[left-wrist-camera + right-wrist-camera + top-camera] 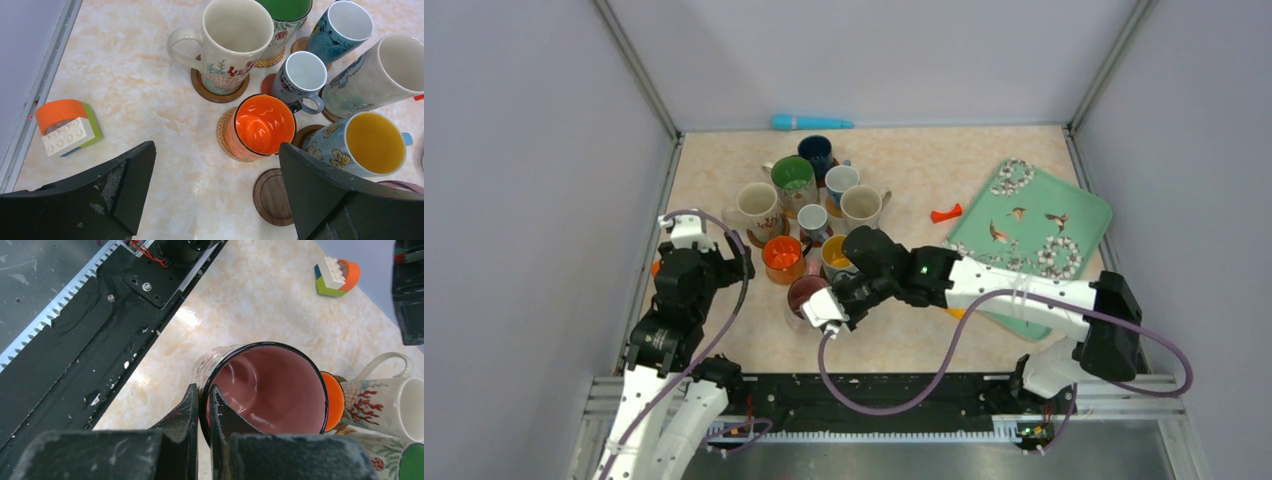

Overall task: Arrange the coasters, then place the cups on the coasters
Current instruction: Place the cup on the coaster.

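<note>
Several cups stand bunched left of the table's centre, among them an orange cup [264,125], a cream cup [235,37] and a yellow-lined butterfly cup [372,142]. They sit on coasters: a brown one [217,95] under the cream cup, a woven one [224,132] under the orange cup. One dark wooden coaster [272,197] lies bare beside the orange cup. My right gripper [204,392] is shut on the rim of the pink-lined cup [270,390], at the near side of the bunch [804,293]. Left of the cups, my left gripper [216,147] hangs open and holds nothing.
A teal floral tray [1064,215] lies at the right, with a small orange block [945,212] beside it. A teal stick [809,122] rests against the back wall. A toy brick with an orange ring [65,127] sits by the left wall. The black rail [75,340] runs along the near edge.
</note>
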Motion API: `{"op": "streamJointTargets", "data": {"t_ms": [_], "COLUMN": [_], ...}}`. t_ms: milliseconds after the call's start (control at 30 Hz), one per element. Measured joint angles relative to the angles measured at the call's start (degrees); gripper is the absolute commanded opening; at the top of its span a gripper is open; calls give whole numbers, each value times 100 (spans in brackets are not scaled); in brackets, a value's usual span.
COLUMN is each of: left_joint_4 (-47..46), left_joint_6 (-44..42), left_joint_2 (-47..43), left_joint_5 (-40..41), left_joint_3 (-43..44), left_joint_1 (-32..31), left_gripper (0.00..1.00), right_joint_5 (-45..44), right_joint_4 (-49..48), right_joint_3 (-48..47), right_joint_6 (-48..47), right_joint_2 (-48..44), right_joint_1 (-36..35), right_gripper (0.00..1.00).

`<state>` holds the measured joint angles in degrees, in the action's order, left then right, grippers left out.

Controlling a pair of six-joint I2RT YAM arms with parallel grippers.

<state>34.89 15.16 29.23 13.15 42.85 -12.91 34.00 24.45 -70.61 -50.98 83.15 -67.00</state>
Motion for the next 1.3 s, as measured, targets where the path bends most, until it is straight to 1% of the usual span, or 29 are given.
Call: {"op": "streamJointTargets", "data": {"t_ms": [333, 667, 1000, 1300], "left_joint_4": [4, 15, 31, 31], "left_joint_6": [61, 127, 131, 131], "left_joint_2": [-11, -24, -24, -22], "left_joint_5": [236, 396, 452, 452], "left_joint_3": [0, 0, 0, 2], "left_joint_1": [0, 0, 0, 0], "left_gripper": [99, 99, 99, 99], "right_joint_5": [28, -122, -15, 9], "right_joint_4": [389, 516, 570, 562], "right_joint_3": [-461, -754, -787, -828], "right_joint_6": [-415, -667, -688, -708], "right_joint_2": [763, 1246, 1543, 1593], "right_joint_1": [-2, 4, 240, 409], "right_gripper": [0, 0, 0, 0]}}
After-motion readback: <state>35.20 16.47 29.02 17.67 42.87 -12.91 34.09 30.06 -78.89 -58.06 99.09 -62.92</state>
